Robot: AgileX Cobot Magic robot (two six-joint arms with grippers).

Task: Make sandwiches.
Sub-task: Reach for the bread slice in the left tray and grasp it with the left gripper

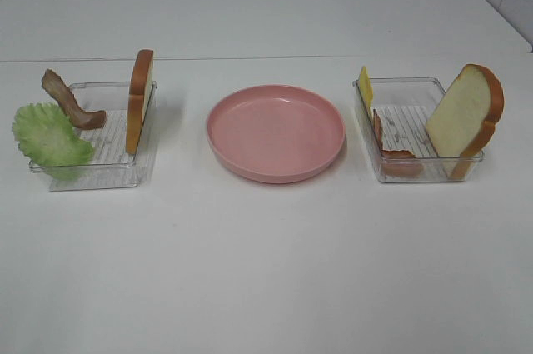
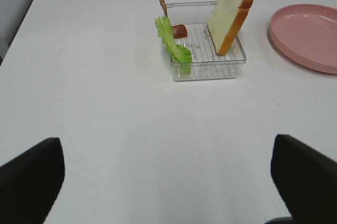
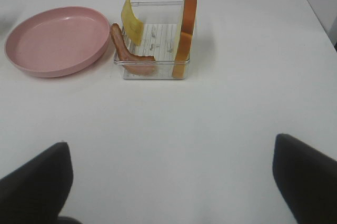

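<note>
My left gripper (image 2: 168, 182) and right gripper (image 3: 168, 182) hang spread wide, empty. The left bread slice (image 1: 140, 102) stands on edge in the left tray (image 1: 92, 177) with lettuce (image 1: 50, 133); the right bread slice (image 1: 465, 121) leans in the right tray (image 1: 420, 175) with cheese (image 1: 365, 87). I would pinch one slice across its faces and lay it flat on the pink plate (image 1: 275, 172).

On the tabletop (image 1: 266, 287), the plate (image 1: 275, 132) sits between two trays. The left tray (image 1: 92, 177) holds lettuce (image 1: 50, 133), bacon (image 1: 71, 102) and bread (image 1: 139, 100). The right tray (image 1: 408, 82) holds cheese (image 1: 365, 87), a second bacon strip (image 1: 398, 158) and a second bread slice (image 1: 466, 112).
</note>
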